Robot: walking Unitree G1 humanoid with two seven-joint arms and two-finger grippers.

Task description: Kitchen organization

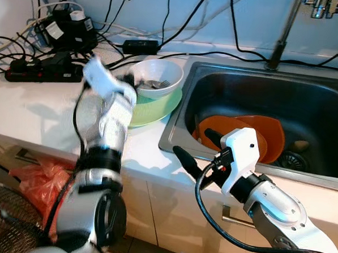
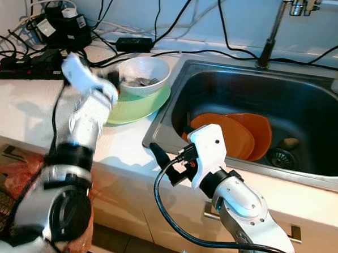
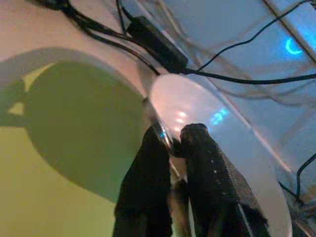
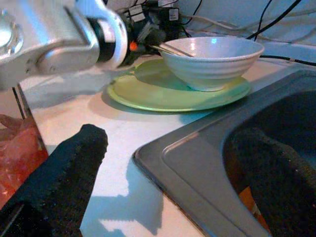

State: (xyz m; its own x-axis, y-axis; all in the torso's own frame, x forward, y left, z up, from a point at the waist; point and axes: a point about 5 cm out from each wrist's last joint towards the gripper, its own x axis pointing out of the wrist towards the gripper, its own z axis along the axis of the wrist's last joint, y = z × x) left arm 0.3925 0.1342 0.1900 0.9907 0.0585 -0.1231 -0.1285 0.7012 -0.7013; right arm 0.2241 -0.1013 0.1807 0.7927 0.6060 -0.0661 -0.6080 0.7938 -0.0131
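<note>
White and ribbed, the bowl (image 1: pixel 157 78) sits on a pale green plate (image 1: pixel 158 109) on the countertop (image 1: pixel 39 111), just beside the left rim of the steel sink (image 1: pixel 328 112). Metal cutlery lies inside it. The left gripper (image 3: pixel 173 143) is at the bowl's near-left edge; in the wrist view its two black fingers are pinched together on the cutlery at the rim. The left arm reaches up from below, its silver forearm crossing the counter's front edge.

The right gripper (image 1: pixel 193 147) hovers over the sink's front-left corner, fingers spread wide with nothing between them — one over the counter edge, the other over the basin. Two orange plates (image 1: pixel 265 134) lie overlapping in the sink near the drain (image 1: pixel 294 161), with the faucet stem (image 1: pixel 281 39) rising behind. Black cables, a power strip (image 1: pixel 44 72) and adapters clutter the back-left of the counter. An orange plastic bag (image 1: pixel 38 179) sits low at left beside a fan grille (image 1: pixel 5 220).
</note>
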